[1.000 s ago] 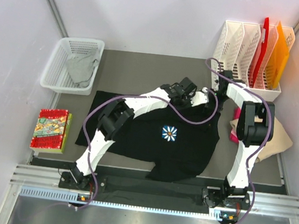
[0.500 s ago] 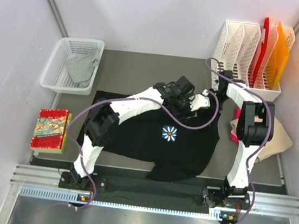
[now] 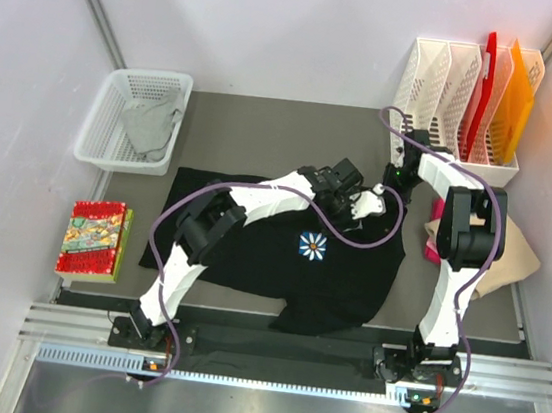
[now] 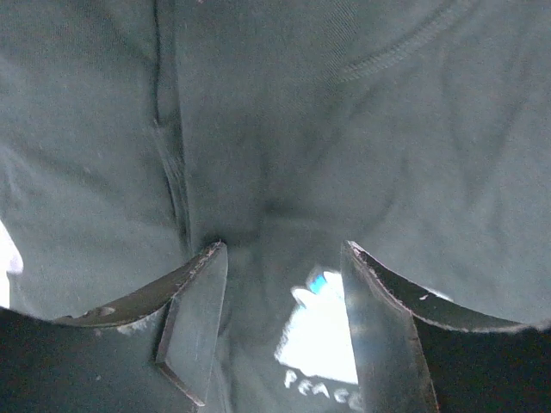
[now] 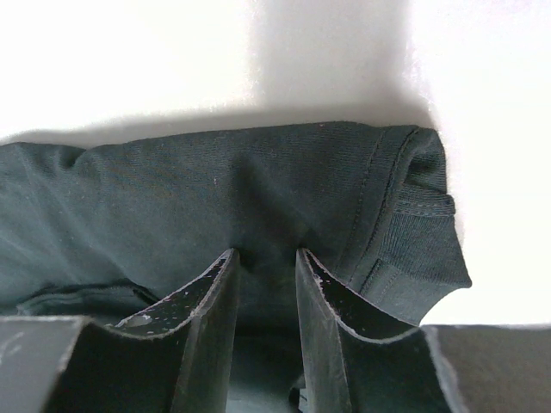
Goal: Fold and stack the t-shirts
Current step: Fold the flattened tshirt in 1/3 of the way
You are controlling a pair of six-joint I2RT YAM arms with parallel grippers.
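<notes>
A large black t-shirt (image 3: 338, 275) with a white-blue daisy print (image 3: 312, 245) lies spread across the mat. My left gripper (image 3: 373, 204) hovers over its upper right part. In the left wrist view the left gripper (image 4: 284, 249) is open above the black cloth (image 4: 284, 112), with a white label patch (image 4: 323, 331) showing between its fingers. My right gripper (image 3: 398, 173) is at the shirt's far right corner. In the right wrist view its jaws (image 5: 266, 253) stand narrow over black cloth (image 5: 215, 189) near a ribbed hem (image 5: 413, 241).
A white mesh basket (image 3: 100, 135) at back left holds a grey shirt (image 3: 150, 126). A red patterned packet (image 3: 94, 238) lies at left. A tan shirt (image 3: 509, 257) and a pink one (image 3: 432, 248) sit at right. File racks (image 3: 464, 109) stand at back right.
My left gripper has opened and let go of the black cloth, then shifted slightly nearer. The right arm has barely moved.
</notes>
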